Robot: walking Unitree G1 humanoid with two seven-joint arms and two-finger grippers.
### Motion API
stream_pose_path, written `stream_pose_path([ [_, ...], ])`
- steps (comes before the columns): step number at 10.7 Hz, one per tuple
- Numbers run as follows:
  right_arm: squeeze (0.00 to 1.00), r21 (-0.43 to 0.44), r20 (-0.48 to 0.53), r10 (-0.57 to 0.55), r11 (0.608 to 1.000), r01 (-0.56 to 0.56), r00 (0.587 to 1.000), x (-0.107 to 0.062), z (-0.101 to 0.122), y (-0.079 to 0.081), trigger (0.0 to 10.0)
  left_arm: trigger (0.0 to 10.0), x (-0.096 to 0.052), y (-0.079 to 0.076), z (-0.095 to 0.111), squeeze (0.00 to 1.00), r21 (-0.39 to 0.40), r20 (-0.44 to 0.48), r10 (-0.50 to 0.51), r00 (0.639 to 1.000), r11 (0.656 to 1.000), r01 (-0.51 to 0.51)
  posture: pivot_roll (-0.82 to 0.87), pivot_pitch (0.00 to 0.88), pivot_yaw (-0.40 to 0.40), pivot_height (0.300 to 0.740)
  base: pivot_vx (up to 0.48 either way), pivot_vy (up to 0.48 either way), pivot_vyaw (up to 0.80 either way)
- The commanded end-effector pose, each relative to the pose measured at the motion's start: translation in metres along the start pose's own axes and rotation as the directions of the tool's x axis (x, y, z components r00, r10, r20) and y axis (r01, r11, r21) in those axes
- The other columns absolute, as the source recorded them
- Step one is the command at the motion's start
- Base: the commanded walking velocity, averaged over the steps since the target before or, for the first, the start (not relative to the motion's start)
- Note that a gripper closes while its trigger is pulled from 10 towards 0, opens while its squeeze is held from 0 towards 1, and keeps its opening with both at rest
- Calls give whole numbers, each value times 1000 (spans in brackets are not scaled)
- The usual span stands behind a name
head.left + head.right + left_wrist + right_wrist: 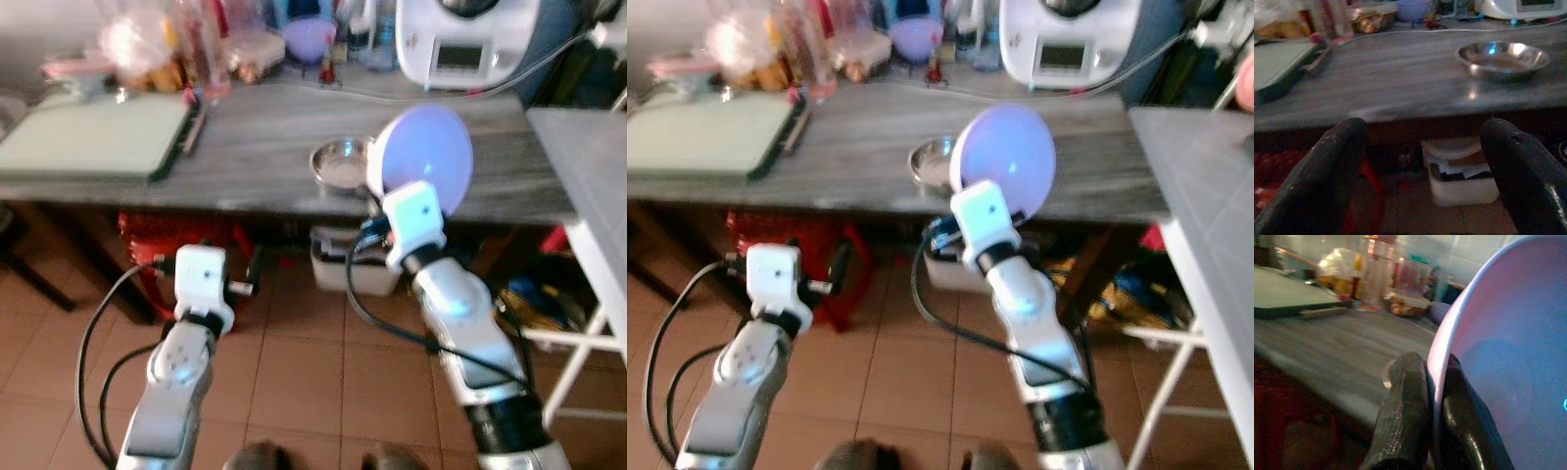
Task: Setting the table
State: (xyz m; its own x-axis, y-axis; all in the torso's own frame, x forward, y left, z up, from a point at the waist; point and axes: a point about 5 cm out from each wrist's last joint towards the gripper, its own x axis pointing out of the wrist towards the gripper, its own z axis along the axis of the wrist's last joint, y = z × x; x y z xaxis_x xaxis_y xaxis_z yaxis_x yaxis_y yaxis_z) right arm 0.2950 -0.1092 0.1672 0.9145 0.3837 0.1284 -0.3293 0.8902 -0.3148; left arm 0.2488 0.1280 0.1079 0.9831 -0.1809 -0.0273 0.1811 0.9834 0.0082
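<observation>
Right wrist view: right fingers pinch the plate rim. Left fingers gape, empty. Next, lay it flat beside the bowl on the bench.

You've got the metal bowl on the table, tray to its left, plate just right, appliance behind.

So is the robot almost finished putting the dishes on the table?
Just started. One shiny round metal bowl already sits on the grey wooden table. The right gripper pinches the rim of a pale purple plastic plate, upright, not yet down. The left gripper is open, above table level.
</observation>
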Motion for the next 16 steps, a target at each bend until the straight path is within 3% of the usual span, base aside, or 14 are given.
stream_pose_path([
  [1,0,-4,17,-3,1000,3,1000,0,3,-4,10000,10000,0,-5,2,0,-14,7,-24,1000,1000,24,-51,56,54,740,454,0,0],
  [4,0,0,25,17,1000,-17,1000,0,4,0,10000,10000,0,-5,2,0,-21,6,-23,1000,1000,23,-49,62,57,740,449,0,0],
  [7,0,-4,57,88,996,-88,995,1,8,9,10000,10000,-1,0,0,0,-62,-14,8,1000,998,-9,-42,69,61,740,329,340,0],
  [11,0,-13,121,218,976,-218,968,11,17,17,10000,10000,-6,10,3,0,-26,1,67,998,997,-67,-26,89,62,740,60,175,0],
  [12,0,-7,141,256,966,-257,956,16,21,17,10000,10000,-8,12,4,0,-28,0,84,996,996,-84,-13,108,64,740,0,0,0],
  [16,0,-38,102,301,954,-298,948,59,20,-10,10000,10000,-29,15,3,0,-23,-56,91,994,995,-92,46,190,74,740,0,0,0],
])
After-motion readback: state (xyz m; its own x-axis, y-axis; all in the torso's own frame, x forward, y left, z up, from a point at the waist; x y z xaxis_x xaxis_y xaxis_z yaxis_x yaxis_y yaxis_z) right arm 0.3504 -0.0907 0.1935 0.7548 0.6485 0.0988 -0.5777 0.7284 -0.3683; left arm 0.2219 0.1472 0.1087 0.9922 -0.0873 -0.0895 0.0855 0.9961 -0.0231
